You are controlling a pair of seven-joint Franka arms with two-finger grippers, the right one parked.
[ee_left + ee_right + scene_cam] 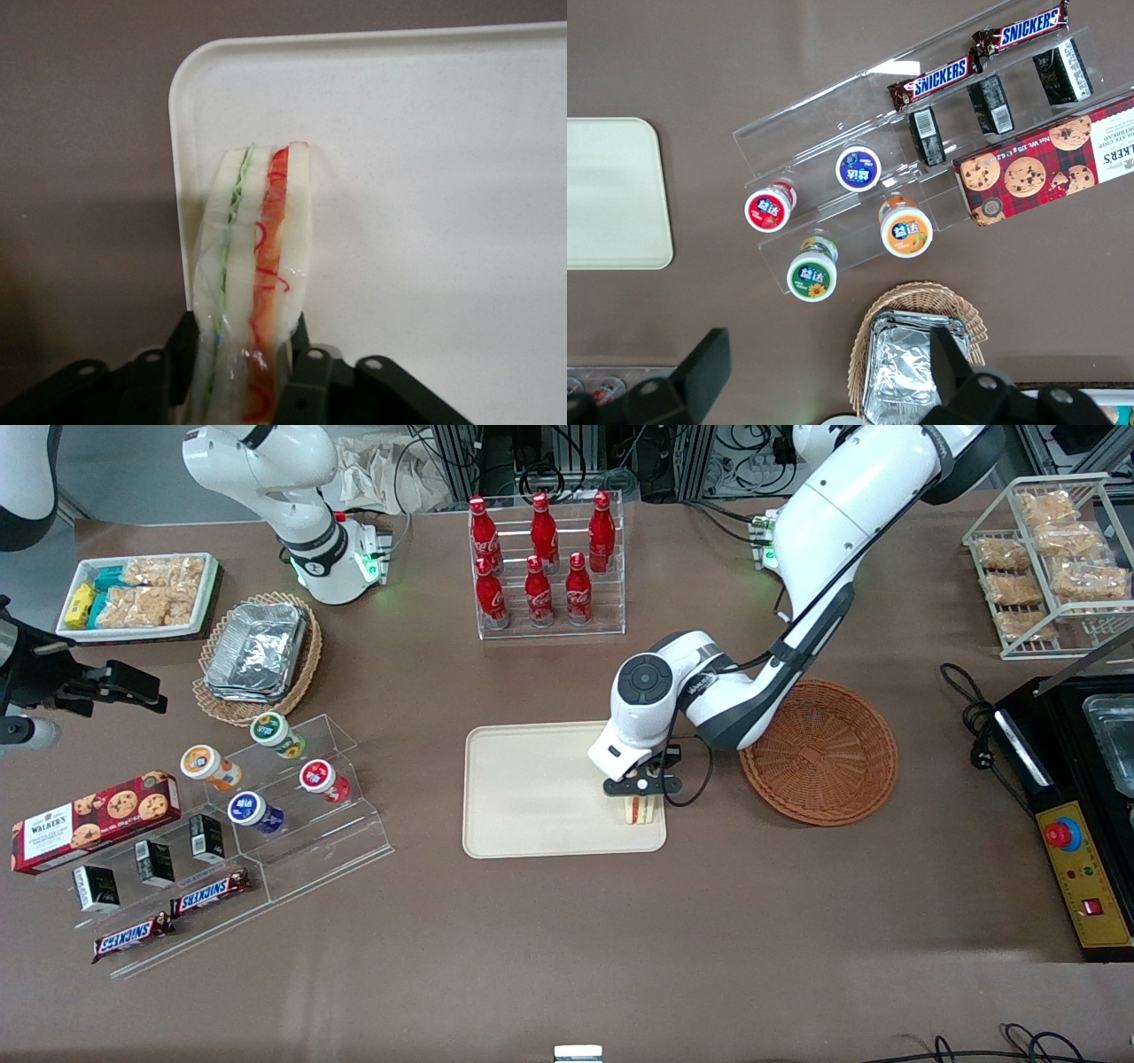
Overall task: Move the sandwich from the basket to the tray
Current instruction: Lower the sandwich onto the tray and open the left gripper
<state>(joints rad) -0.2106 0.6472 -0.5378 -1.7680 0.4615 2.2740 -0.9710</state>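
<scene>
We see the gripper (641,793) clamped on the sandwich (640,810) — held edge-up (filling stripes showing) over the tray (532,793), at the tray corner nearest the basket (819,751), which sits just beside.

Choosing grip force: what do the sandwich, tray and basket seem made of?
Sandwich, held by the gripper over the tray: soft white bread, apparently in glossy clear film. Tray: smooth matte cream, likely plastic. Basket: reddish-brown woven wicker, ribbed weave visible.
</scene>
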